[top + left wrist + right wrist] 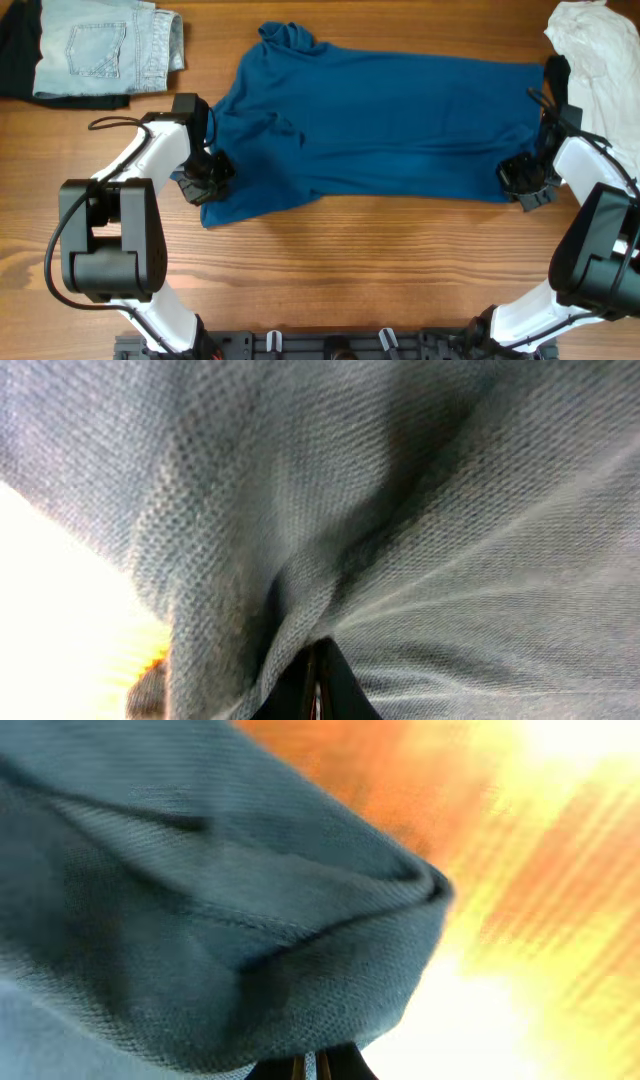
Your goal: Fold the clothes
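The clothes (380, 125), a deep-blue top, lie spread across the middle of the wooden table, neck at the upper left. My left gripper (212, 172) sits at the top's near left edge, shut on the cloth. In the left wrist view the knit cloth (400, 510) fills the frame and bunches into the closed black jaws of the left gripper (316, 690). My right gripper (522, 178) is shut on the near right corner of the top. In the right wrist view a folded edge of the cloth (200, 920) hangs over the closed right gripper (312, 1068).
A pale blue denim piece (105, 45) lies on a dark garment (15, 60) at the back left. A white garment (600, 55) is bunched at the back right, close to the right arm. Bare wooden table (380, 270) stretches along the front.
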